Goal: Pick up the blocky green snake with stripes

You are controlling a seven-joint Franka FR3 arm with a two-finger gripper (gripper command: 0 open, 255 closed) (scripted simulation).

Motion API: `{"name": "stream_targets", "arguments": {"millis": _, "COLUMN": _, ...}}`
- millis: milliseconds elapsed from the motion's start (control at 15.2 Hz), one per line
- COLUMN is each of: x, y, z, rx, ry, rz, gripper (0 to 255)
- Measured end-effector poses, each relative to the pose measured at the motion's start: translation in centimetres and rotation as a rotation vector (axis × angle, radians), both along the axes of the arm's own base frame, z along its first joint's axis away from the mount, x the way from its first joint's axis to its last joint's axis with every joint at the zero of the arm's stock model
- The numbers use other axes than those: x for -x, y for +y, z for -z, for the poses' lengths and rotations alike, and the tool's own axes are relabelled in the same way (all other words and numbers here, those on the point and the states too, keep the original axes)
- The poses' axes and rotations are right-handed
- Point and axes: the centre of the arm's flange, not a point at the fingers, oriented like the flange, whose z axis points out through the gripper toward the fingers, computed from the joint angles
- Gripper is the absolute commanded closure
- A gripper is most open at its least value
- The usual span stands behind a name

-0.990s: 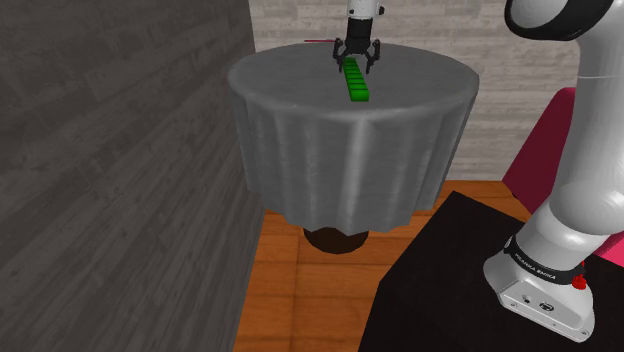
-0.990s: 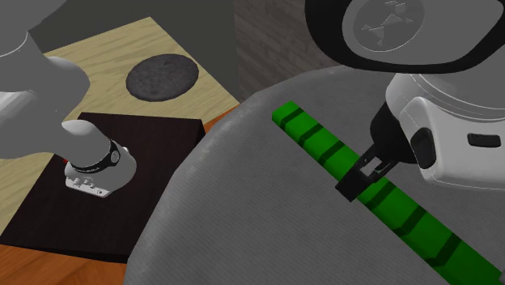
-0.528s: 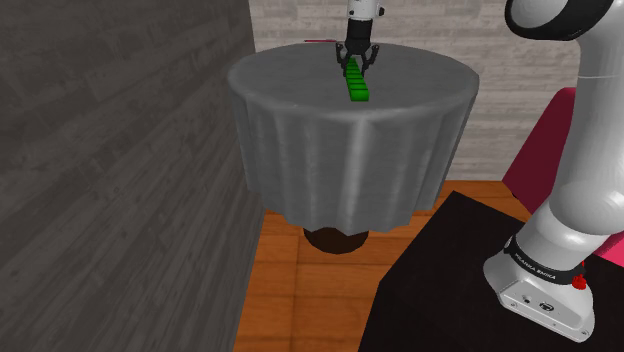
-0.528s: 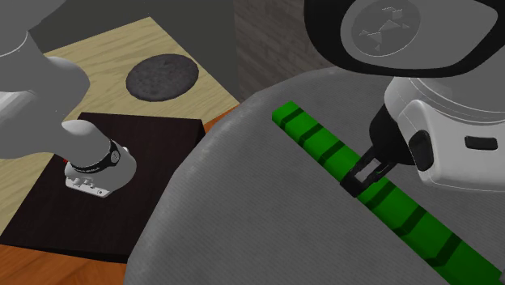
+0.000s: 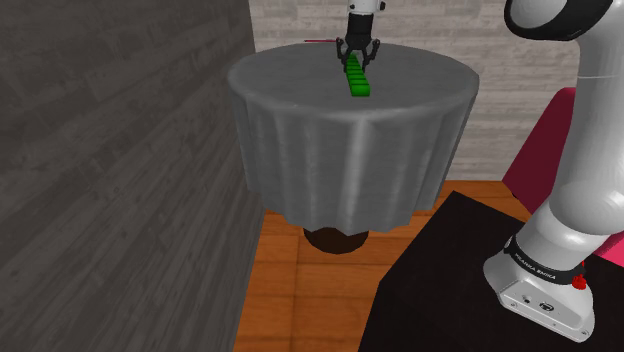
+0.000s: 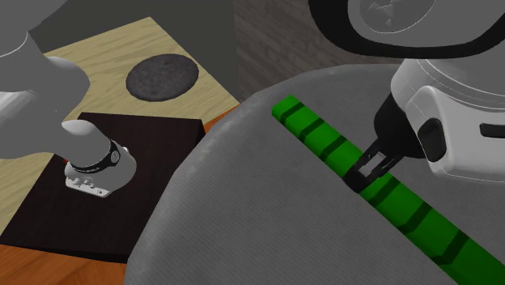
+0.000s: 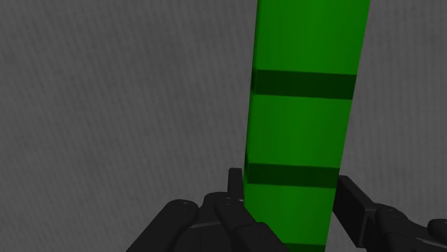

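Gripper [image 7: 291, 192] seemingly clasps green snake [image 7: 304, 122] on grey-draped table [image 5: 290, 88]; wall [image 5: 110, 150] beside.

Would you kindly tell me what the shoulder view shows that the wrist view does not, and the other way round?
Shoulder view: the whole round table draped in grey cloth, the wooden floor, the black stand and the grey plank wall. Wrist view: close up, the dark stripes across the green snake and both black fingers pressed against its sides. Shared: the gripper shut on the snake, with grey cloth beneath.
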Motion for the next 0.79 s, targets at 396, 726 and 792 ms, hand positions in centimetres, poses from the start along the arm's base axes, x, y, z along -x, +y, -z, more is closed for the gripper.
{"name": "stream_targets", "arguments": {"millis": 396, "x": -0.1, "y": 0.0, "z": -3.1, "rx": 0.000, "ry": 0.000, "rz": 0.000, "gripper": 255}}
{"name": "stream_targets", "arguments": {"millis": 726, "x": -0.2, "y": 0.0, "z": -5.8, "rx": 0.000, "ry": 0.000, "rz": 0.000, "gripper": 255}}
{"name": "stream_targets", "arguments": {"millis": 792, "x": -0.1, "y": -0.1, "z": -6.1, "rx": 0.000, "ry": 0.000, "rz": 0.000, "gripper": 255}}
